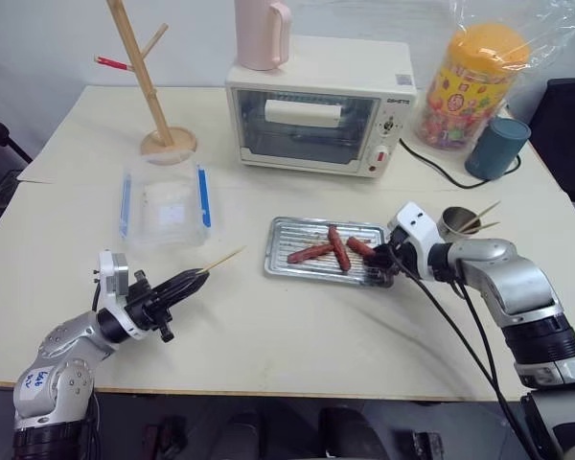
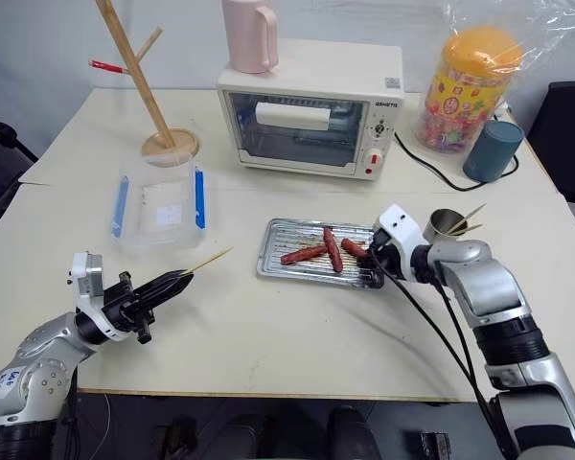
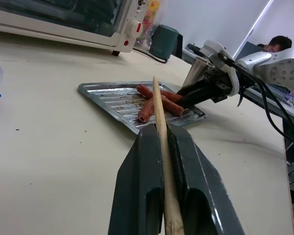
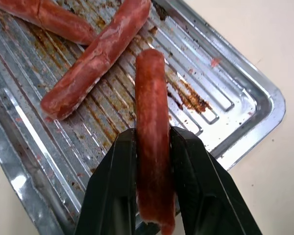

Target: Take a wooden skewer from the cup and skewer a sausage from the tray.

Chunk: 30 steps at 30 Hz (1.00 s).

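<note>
My left gripper [image 1: 199, 278] hovers over the near left of the table, shut on the wooden skewer [image 1: 222, 260], whose pointed end sticks out toward the tray. The shiny ridged tray [image 1: 280, 251] sits mid-table with three reddish-brown sausages in it. My right gripper [image 1: 383, 259] reaches into the tray's right end and is shut on the rightmost sausage [image 4: 152, 122], which lies between its fingers just above the ridged bottom. The other two sausages [image 1: 310, 253] [image 1: 339, 248] lie crossed beside it. The steel cup [image 1: 454, 222], holding more skewers, stands right of the tray behind my right wrist.
A white toaster oven [image 1: 316, 115] with a pink jug [image 1: 261, 31] on top stands at the back. A clear box with blue clips [image 1: 165, 203] and a wooden branched stand [image 1: 144, 72] are at the left. A dark blue cup [image 1: 498, 146] and a snack jar [image 1: 470, 84] are back right.
</note>
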Available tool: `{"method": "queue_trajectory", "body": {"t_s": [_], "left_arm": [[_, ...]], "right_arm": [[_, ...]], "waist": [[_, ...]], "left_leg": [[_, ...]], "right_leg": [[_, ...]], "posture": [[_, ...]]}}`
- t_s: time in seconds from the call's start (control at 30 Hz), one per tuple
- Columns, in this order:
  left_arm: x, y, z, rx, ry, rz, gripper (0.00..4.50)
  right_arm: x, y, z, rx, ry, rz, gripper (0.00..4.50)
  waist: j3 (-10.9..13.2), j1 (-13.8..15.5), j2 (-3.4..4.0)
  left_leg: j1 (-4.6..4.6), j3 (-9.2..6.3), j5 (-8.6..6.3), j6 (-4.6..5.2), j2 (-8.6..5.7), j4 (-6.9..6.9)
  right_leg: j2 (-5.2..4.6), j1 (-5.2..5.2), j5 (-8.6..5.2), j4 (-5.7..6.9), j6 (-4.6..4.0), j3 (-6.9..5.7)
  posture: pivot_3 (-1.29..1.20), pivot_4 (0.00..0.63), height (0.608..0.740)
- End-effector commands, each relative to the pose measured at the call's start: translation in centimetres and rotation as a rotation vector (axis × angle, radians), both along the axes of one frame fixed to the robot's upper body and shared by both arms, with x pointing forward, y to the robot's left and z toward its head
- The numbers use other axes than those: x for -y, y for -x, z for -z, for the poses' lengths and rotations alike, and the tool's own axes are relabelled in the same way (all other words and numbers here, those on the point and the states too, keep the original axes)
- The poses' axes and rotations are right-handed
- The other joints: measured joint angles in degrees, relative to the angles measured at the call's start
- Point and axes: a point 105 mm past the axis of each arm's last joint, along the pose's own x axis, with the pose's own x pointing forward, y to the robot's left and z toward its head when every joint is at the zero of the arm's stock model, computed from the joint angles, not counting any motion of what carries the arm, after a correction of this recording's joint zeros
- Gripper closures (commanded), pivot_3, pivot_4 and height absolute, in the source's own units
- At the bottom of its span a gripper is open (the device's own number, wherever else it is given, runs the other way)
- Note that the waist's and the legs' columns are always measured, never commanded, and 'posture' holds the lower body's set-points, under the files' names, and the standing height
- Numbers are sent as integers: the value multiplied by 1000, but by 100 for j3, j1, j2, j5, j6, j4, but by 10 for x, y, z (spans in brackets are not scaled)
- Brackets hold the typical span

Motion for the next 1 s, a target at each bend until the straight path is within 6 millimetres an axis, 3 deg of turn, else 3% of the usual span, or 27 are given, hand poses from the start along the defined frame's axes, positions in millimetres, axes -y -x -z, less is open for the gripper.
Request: {"method": "queue_trajectory", "body": {"t_s": [0.03, 0.2, 0.33, 0.53, 0.63, 0.7, 0.87, 1.0], "left_arm": [[0, 1, -5, 28, -18, 10, 4500], [0, 2, -6, 28, -18, 10, 4500], [0, 1, -6, 27, -15, 13, 4500], [2, 1, -11, 41, -29, 37, 4500], [6, 2, -20, 65, -84, 108, 4500], [12, 6, -22, 77, -147, 193, 4500], [29, 15, -28, 103, -263, 402, 4500], [39, 12, -34, 124, -277, 482, 4500]], "right_arm": [[2, 0, -3, 15, 1, -5, 3429], [1, 1, -1, 10, 2, -17, 4065], [3, -1, -5, 36, 3, -8, 4065], [5, 8, -39, 163, 15, -145, 4065], [1, 25, -70, 227, 8, -306, 4065], [-3, 42, -77, 207, 20, -420, 4065], [-12, 80, -63, 69, 101, -640, 4065], [-20, 93, -60, 25, 86, -713, 4065]], "waist": [[0, 0, 0], [0, 1, 0], [0, 0, 0], [0, 4, 0], [1, 13, 0], [1, 13, 0], [1, 7, 0], [1, 3, 0]], "left_leg": [[0, 0, 0, 0, 0, 0], [0, 0, 0, 0, 0, 0], [0, 0, 0, 0, 0, 0], [0, 0, 0, 0, -1, 0], [0, 1, 0, 0, -2, 0], [-1, 0, 0, 0, -1, 0], [1, -3, -1, 1, 1, -5], [0, -2, 0, 0, 1, -4]], "right_leg": [[0, 0, 0, 0, 0, 0], [0, 0, 0, 0, 0, 0], [0, 0, 0, 1, 0, 0], [0, 0, 0, 0, 0, 0], [0, 0, 0, -1, 0, -1], [0, 1, 0, -3, 0, -3], [0, 6, 0, -13, 0, -4], [0, 6, 0, -11, 0, -2]], "posture": [[0, 150, 740], [0, 150, 740], [0, 150, 740], [0, 150, 740], [0, 150, 740], [0, 150, 740], [0, 150, 740], [0, 150, 740]]}}
